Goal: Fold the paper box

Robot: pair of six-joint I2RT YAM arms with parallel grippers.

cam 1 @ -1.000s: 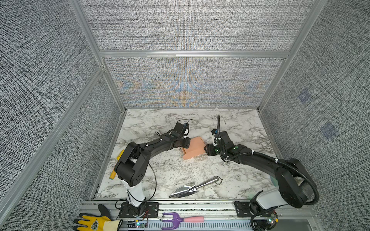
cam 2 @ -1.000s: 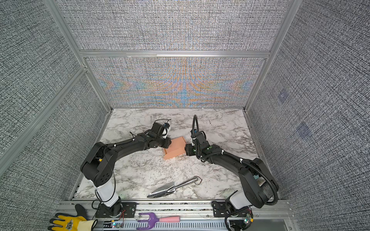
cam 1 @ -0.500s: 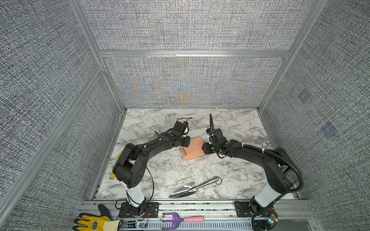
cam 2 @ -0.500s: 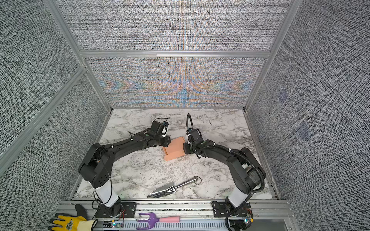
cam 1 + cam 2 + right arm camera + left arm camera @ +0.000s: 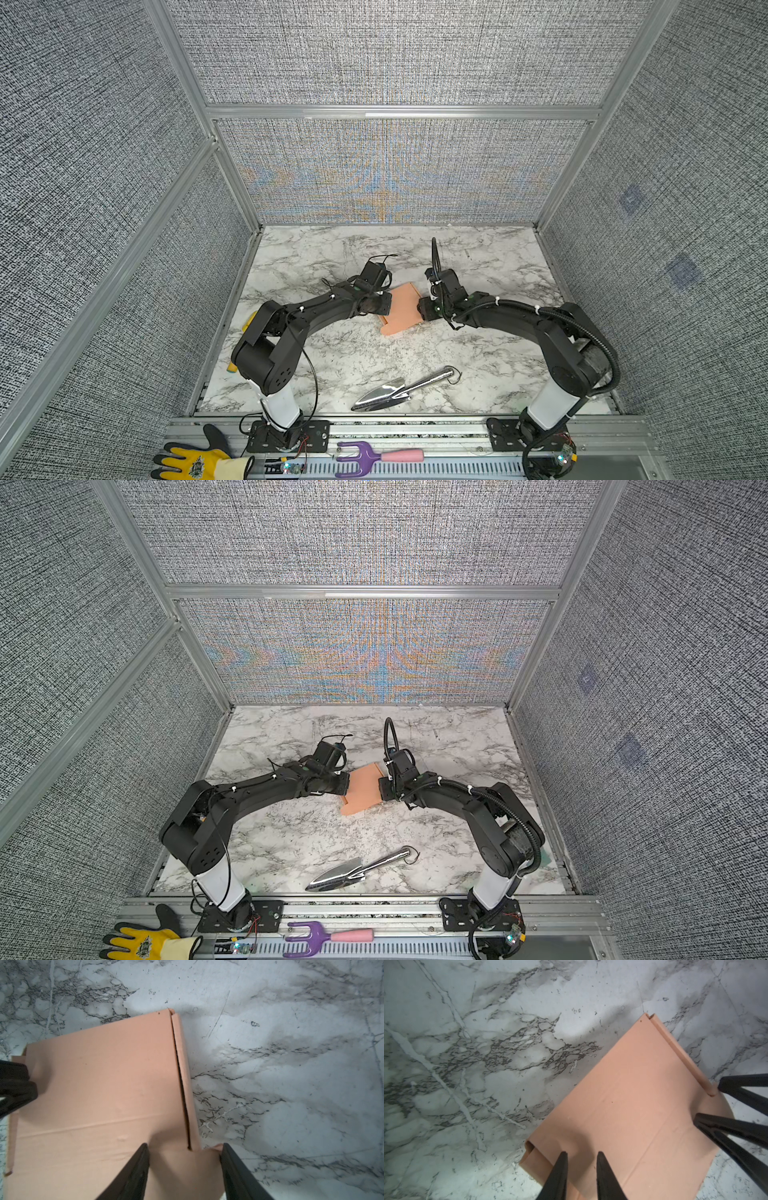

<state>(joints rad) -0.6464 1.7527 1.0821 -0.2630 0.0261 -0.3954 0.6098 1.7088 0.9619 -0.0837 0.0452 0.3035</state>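
The salmon-pink paper box [image 5: 402,306] [image 5: 362,789] lies folded flat on the marble table, between the two grippers. My left gripper [image 5: 387,303] [image 5: 580,1154] is at the box's left edge. It is open by a narrow gap, and both tips are over the top panel [image 5: 623,1109], beside a doubled-over flap. My right gripper [image 5: 423,309] [image 5: 184,1146] is at the opposite end and open wide. It straddles a rounded end tab [image 5: 187,1167]: one finger is over the panel, the other at the tab's corner. A slit [image 5: 182,1084] runs along the side wall.
A metal trowel [image 5: 401,390] [image 5: 359,868] lies toward the table's front. A yellow glove [image 5: 195,465] and a purple hand fork with a pink handle [image 5: 374,457] rest on the front rail. Something yellow [image 5: 249,324] sits behind the left arm. Grey walls enclose three sides.
My right gripper has moved left up to the box's end and its jaws have narrowed a little. The left jaws have also narrowed. The box has stayed in place.
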